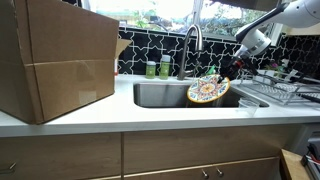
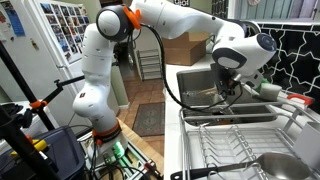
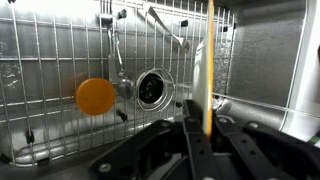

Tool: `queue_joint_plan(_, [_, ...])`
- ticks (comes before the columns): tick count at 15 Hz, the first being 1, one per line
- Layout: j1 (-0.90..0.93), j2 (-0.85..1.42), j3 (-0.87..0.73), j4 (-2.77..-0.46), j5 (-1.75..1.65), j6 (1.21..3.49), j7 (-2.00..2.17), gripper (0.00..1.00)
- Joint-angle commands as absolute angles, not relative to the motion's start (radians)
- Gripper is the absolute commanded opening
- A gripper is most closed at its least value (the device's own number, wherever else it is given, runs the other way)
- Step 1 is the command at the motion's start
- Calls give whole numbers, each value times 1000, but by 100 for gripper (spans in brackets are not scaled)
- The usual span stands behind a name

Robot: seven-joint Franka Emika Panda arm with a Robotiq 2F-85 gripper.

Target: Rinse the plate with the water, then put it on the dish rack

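The plate (image 1: pixel 207 92), round with a yellow, orange, blue and green pattern, hangs tilted on edge over the sink basin (image 1: pixel 160 95). My gripper (image 1: pixel 228 72) is shut on its upper right rim. In the wrist view the plate (image 3: pixel 204 60) shows edge-on as a thin vertical strip clamped between my fingers (image 3: pixel 205 118). The dish rack (image 1: pixel 276 92), silvery wire with upright tines, stands on the counter right of the sink. It fills the foreground in an exterior view (image 2: pixel 235 145), where my gripper (image 2: pixel 228 90) hangs over the sink beyond it; the plate is hard to make out there.
The faucet (image 1: pixel 192 45) arches over the back of the sink. A wire grid, the drain (image 3: pixel 152 88) and an orange disc (image 3: pixel 96 96) lie on the sink bottom. A big cardboard box (image 1: pixel 55 60) sits on the counter. Two green bottles (image 1: pixel 158 68) stand by the faucet.
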State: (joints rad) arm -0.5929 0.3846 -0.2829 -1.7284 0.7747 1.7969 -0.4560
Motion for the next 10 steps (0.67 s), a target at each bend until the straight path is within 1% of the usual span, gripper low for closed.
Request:
queue_joint_plan(1, [-638,413,-267,-1686,856,1718,-528,3])
queue_joint_plan(10, [-657,442,-263,-1654,938,1606,-604,3])
